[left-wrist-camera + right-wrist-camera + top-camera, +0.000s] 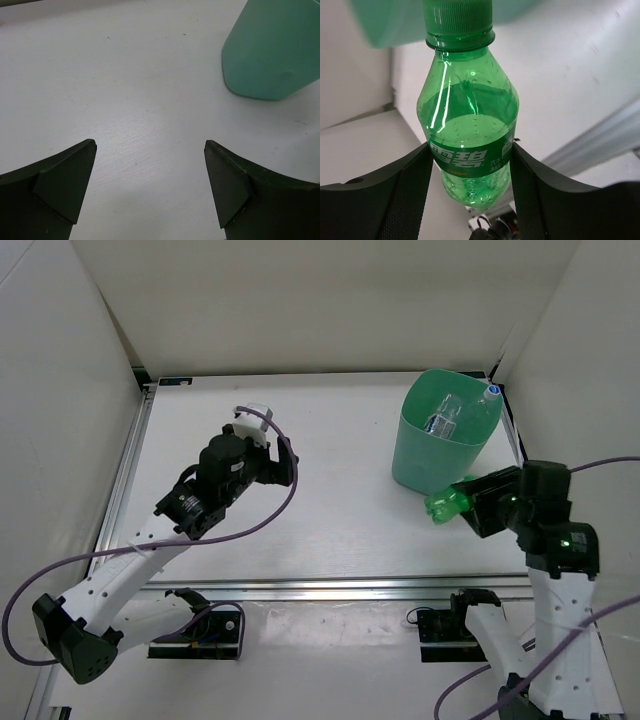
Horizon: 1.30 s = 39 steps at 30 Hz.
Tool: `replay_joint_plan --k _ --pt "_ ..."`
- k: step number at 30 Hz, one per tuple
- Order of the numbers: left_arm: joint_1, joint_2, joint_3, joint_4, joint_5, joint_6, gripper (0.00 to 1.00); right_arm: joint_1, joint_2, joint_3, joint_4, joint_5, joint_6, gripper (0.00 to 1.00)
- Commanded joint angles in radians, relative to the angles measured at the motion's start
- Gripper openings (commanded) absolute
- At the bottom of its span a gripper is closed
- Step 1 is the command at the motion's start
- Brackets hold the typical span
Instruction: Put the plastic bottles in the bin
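One green bottle [467, 115] in right end effector [471, 157], beside one bin [417, 455]; left end effector [150, 152] wide.

Robot lab cell; white panel walls [320, 300]; aluminium-framed table [330, 525].

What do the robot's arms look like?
The left arm and right arm are white with chunky black joints. The left gripper and right gripper are black, each with two wedge-shaped fingers. Purple cables loop along both arms; a small green light glows on the right one.
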Motion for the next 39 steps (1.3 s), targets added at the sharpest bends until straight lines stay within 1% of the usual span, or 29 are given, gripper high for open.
replay_joint_plan --k 1,2,3,6,7,8,9,10,11,12,14,15,16,17,18,19,20,21,22,24,27,30,32,33,34,35,37,38,39 --pt "0.009 0.013 0.029 -0.009 -0.018 0.023 1.0 -0.003 0.046 0.195 -0.068 0.082 -0.095 0.33" --pt "0.009 0.013 0.029 -0.009 -0.018 0.023 1.0 -0.003 0.072 0.247 -0.051 0.099 -0.135 0.33" --pt "0.018 0.013 0.029 -0.009 -0.018 0.023 1.0 -0.003 0.099 0.345 -0.028 0.115 -0.161 0.33" --pt "0.019 0.013 0.029 -0.009 -0.018 0.023 1.0 -0.003 0.239 0.471 0.081 0.185 -0.267 0.33" --pt "0.019 0.013 0.029 -0.009 -0.018 0.023 1.0 -0.003 0.324 0.559 0.101 0.202 -0.289 0.33" --pt "0.019 0.013 0.038 -0.009 -0.018 0.023 1.0 -0.003 0.371 0.609 0.131 0.214 -0.313 0.33" --pt "0.019 0.013 0.039 -0.009 -0.018 0.023 1.0 -0.003 0.42 0.663 0.131 0.236 -0.354 0.34" --pt "0.019 0.013 0.039 -0.009 -0.018 0.023 1.0 -0.003 0.514 0.721 0.131 0.251 -0.379 0.35" --pt "0.019 0.013 0.048 -0.009 -0.018 0.032 1.0 -0.003 0.559 0.823 0.131 0.264 -0.399 0.36" --pt "0.019 0.013 0.048 -0.009 -0.031 0.032 1.0 -0.003 0.637 0.865 0.131 0.264 -0.418 0.36" --pt "0.019 0.002 0.048 -0.009 -0.045 0.032 1.0 -0.003 0.704 0.956 0.131 0.285 -0.474 0.36" --pt "0.019 -0.008 0.048 -0.018 -0.045 0.032 1.0 0.011 0.75 0.968 0.142 0.285 -0.493 0.38" --pt "0.019 -0.009 0.048 -0.018 -0.056 0.032 1.0 0.023 0.768 0.968 0.142 0.285 -0.511 0.4" --pt "0.019 -0.009 0.048 -0.018 -0.056 0.032 1.0 0.023 0.782 0.968 0.153 0.296 -0.531 0.45" --pt "0.019 -0.019 0.048 -0.018 -0.065 0.032 1.0 0.038 0.794 0.968 0.153 0.296 -0.569 0.67" --pt "0.019 -0.028 0.039 -0.018 -0.065 0.032 1.0 0.054 0.814 0.968 0.153 0.287 -0.589 0.78" --pt "0.019 -0.029 0.039 -0.027 -0.077 0.022 1.0 0.054 0.824 0.968 0.153 0.278 -0.609 0.85" --pt "0.019 -0.039 0.039 -0.027 -0.087 0.022 1.0 0.081 0.824 0.968 0.142 0.277 -0.641 0.97" --pt "0.019 -0.039 0.028 -0.027 -0.087 0.013 1.0 0.094 0.824 0.952 0.142 0.29 -0.642 1.0" --pt "0.019 -0.048 0.028 -0.036 -0.096 0.012 1.0 0.115 0.781 0.933 0.133 0.354 -0.642 1.0" --pt "0.019 -0.048 0.019 -0.045 -0.116 0.003 1.0 0.115 0.717 0.913 0.133 0.366 -0.633 1.0" --pt "0.028 -0.039 0.037 -0.077 -0.139 -0.02 1.0 0.103 0.679 0.887 0.109 0.29 -0.659 1.0" --pt "0.038 -0.039 0.037 -0.088 -0.148 -0.064 1.0 0.062 0.679 0.887 0.023 0.207 -0.659 1.0" --pt "0.048 -0.039 0.023 -0.088 -0.16 -0.084 1.0 0.052 0.689 0.887 -0.011 0.122 -0.659 1.0" --pt "0.048 -0.048 0.023 -0.099 -0.17 -0.107 1.0 0.052 0.689 0.887 -0.045 0.091 -0.659 1.0" --pt "0.06 -0.048 0.005 -0.108 -0.17 -0.157 1.0 0.042 0.689 0.863 -0.101 0.066 -0.659 1.0" --pt "0.075 -0.061 -0.032 -0.122 -0.206 -0.207 1.0 0.032 0.689 0.802 -0.128 0.011 -0.65 1.0" --pt "0.092 -0.085 -0.044 -0.143 -0.223 -0.266 1.0 0.032 0.654 0.707 -0.116 -0.041 -0.649 1.0" --pt "0.101 -0.094 -0.056 -0.16 -0.272 -0.3 1.0 0.032 0.631 0.651 -0.097 -0.067 -0.649 1.0"
